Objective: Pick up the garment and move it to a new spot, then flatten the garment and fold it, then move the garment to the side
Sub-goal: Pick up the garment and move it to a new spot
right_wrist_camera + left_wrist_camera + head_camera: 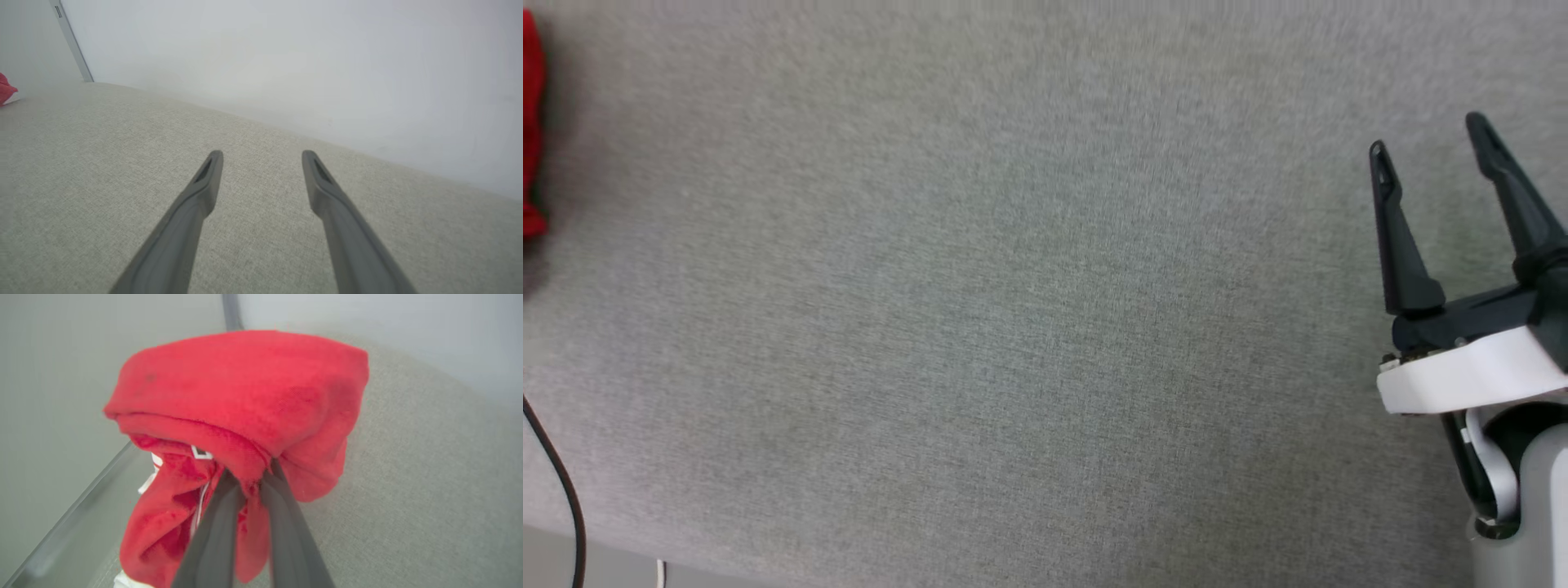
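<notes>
The garment [241,396] is a bright red jersey, folded into a thick bundle with bits of white trim at its lower left. In the left wrist view my left gripper [251,479] is shut on the bundle's red edge, and the cloth hangs around the two fingers. A sliver of the same red garment [531,122] shows at the far left edge of the head view and as a small red tip [6,92] in the right wrist view. My right gripper [1429,139] stands open at the right, over bare cloth, holding nothing.
A grey fabric-covered table [1013,327] spreads across the head view. A pale wall [306,61] rises behind it, with a grey upright strip [71,41] at the far corner. A dark cable [560,482] hangs at the lower left by the table's front edge.
</notes>
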Tool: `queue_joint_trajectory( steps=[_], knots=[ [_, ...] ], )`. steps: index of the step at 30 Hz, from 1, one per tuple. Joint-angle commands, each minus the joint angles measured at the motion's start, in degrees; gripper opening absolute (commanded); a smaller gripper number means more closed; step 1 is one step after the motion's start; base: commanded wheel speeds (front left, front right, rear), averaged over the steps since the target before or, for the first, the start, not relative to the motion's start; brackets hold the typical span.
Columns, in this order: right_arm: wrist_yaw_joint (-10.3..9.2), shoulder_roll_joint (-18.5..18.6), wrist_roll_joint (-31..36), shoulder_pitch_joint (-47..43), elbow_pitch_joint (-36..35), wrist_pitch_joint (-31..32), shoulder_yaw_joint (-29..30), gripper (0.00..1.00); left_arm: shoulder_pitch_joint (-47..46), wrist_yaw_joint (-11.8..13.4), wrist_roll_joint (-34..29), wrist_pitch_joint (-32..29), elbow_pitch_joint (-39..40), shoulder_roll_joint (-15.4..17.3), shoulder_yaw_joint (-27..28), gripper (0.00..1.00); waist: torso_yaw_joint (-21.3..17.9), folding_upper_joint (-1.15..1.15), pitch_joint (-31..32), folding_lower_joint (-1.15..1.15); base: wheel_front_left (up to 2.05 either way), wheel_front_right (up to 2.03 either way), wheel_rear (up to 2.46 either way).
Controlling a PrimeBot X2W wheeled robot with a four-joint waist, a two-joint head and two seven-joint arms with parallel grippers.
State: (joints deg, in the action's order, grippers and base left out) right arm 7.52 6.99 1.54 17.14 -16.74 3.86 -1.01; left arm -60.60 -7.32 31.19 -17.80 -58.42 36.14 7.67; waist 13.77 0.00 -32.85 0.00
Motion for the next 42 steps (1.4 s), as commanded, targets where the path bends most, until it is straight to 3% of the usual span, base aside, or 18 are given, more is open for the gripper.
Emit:
queue_joint_trajectory(
  steps=[1, 16, 24, 34, 42],
  knots=[
    [-0.06, -0.8, -0.4, -1.4, 1.1, -0.9, 0.2, 1.00, -0.7, -0.1, -0.2, 2.8, 0.4, 0.6, -0.7, 0.00, -0.4, 0.00, 4.7, 0.00, 0.00, 0.00, 0.00],
    [-0.06, -4.0, -2.2, -7.9, 5.5, -4.9, 4.4, 1.00, 5.5, -0.2, 0.0, 18.9, 6.6, -0.3, -8.9, 0.00, -2.9, 0.00, 17.4, 0.00, 0.00, 0.00, 0.00],
    [-0.05, -4.2, -4.8, -11.0, 6.4, -5.4, 5.9, 1.00, 10.2, -0.2, 1.1, 23.7, 12.4, -4.9, -12.2, 0.00, -5.9, 0.00, 22.0, 0.00, 0.00, 0.00, 0.00],
    [-0.05, -4.2, -6.7, -14.1, 6.6, -5.1, 6.8, 1.00, 21.5, 5.3, 0.7, 19.6, 31.5, -12.9, -16.5, 0.00, -12.5, 0.00, 25.9, 0.00, 0.00, 0.00, 0.00],
    [-0.05, -4.2, -7.8, -13.5, 5.3, -4.9, 7.2, 1.00, 27.3, 4.8, -0.2, 11.8, 47.2, -18.2, -25.3, 0.00, -18.0, 0.00, 24.0, 0.00, 0.00, 0.00, 0.00]
  ],
)
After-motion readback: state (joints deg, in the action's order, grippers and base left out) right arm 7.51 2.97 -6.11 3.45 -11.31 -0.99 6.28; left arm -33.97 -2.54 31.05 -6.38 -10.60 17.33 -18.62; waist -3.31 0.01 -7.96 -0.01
